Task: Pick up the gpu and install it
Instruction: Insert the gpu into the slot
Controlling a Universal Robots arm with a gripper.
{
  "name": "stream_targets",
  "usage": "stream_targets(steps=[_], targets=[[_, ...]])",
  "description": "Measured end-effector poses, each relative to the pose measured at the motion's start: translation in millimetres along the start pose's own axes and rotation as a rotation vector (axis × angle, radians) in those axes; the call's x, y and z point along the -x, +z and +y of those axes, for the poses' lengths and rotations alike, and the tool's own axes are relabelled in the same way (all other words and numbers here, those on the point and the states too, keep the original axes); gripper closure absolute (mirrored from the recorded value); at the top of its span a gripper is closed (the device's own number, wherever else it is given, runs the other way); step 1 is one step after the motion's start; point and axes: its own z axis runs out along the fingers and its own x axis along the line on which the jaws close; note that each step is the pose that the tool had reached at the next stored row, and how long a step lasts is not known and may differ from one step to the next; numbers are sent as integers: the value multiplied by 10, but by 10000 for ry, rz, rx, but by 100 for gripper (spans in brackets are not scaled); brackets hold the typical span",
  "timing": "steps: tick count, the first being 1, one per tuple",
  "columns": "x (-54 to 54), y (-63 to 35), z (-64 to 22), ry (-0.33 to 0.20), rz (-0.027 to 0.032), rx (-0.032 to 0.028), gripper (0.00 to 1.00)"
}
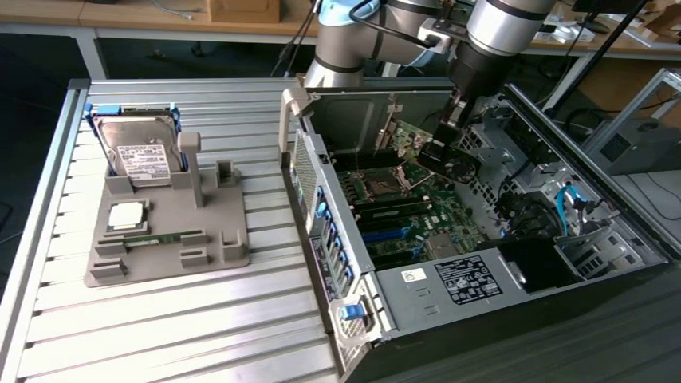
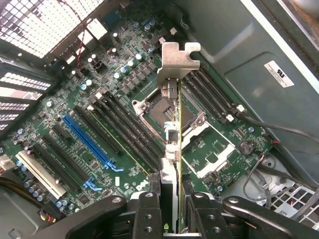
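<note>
The gpu (image 2: 178,144) is seen edge-on in the wrist view as a thin green card, with its silver metal bracket (image 2: 177,62) at the far end. My gripper (image 2: 173,201) is shut on the card, with one black finger (image 2: 148,211) on each side. The card hangs above the motherboard (image 2: 99,99), over the processor socket (image 2: 162,104) and apart from the blue slot (image 2: 89,144). In the exterior view my gripper (image 1: 442,155) is down inside the open computer case (image 1: 447,279), with the green gpu (image 1: 407,144) beside it.
Long black slots and memory sockets run across the motherboard (image 1: 394,215). Loose cables (image 2: 279,129) lie along the case wall. On the slatted table, a grey holder (image 1: 171,247) carries a hard drive (image 1: 139,155), a processor chip (image 1: 126,214) and a memory stick (image 1: 159,238).
</note>
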Motion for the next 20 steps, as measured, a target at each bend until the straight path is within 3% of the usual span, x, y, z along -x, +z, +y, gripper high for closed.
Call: stream_targets(steps=[20], targets=[[0,5,0,-652,14,17,73]])
